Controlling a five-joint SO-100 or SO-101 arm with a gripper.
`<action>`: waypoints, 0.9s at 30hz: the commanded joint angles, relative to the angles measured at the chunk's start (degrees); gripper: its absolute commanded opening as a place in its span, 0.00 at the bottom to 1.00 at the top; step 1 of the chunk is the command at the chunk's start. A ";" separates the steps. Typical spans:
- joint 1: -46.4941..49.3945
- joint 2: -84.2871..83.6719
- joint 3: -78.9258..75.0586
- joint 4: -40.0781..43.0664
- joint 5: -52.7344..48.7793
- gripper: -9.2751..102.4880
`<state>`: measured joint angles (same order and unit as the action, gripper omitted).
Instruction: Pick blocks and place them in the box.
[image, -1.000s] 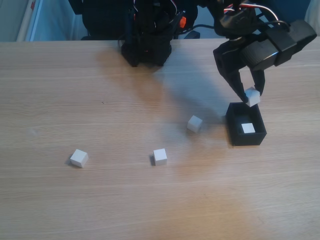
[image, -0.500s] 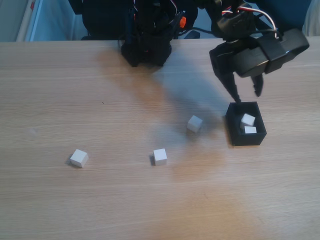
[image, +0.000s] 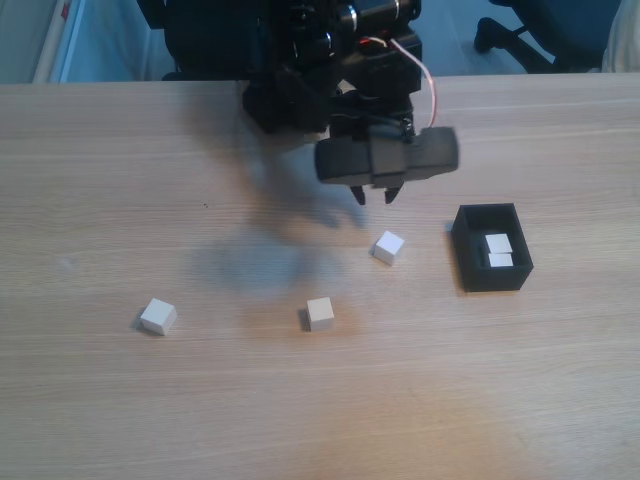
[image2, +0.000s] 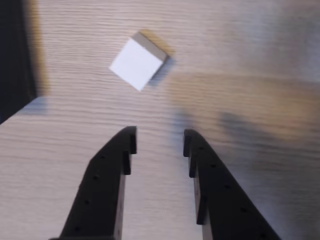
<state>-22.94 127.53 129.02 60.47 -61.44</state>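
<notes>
Done: two blocks (image: 497, 250) already lie inside the box (image: 468, 252), one against the other, toward its near end in the fixed view.
Left: three blocks sit loose on the table (image: 120, 190), so by my count I am under halfway.
Box: it stands near the table's right edge in the fixed view, well short of the near edge.
Nearest loose block: the nearest block (image: 389, 246) lies tilted cornerwise just left of the box, apart from its wall.
Other loose blocks: the middle block (image: 319, 313) sits toward the middle of the table; the far-left block (image: 157, 316) is well off toward the left edge.
My claw: my gripper (image: 374, 194) hangs above the table just beyond the nearest block, fingers spread with nothing between them.
Wrist view: that block (image2: 137, 61) lies ahead of my fingertips (image2: 130, 136), not yet between them.
Next, as I judge it: reach forward and down to straddle this block, turning to meet its flat faces.
</notes>
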 joint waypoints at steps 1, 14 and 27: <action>-0.44 -0.44 -1.41 -2.11 6.77 0.18; -3.43 -15.38 -12.30 -2.64 25.58 0.21; -2.64 -18.98 -9.14 -7.03 29.00 0.24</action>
<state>-25.75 108.72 120.15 54.58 -32.52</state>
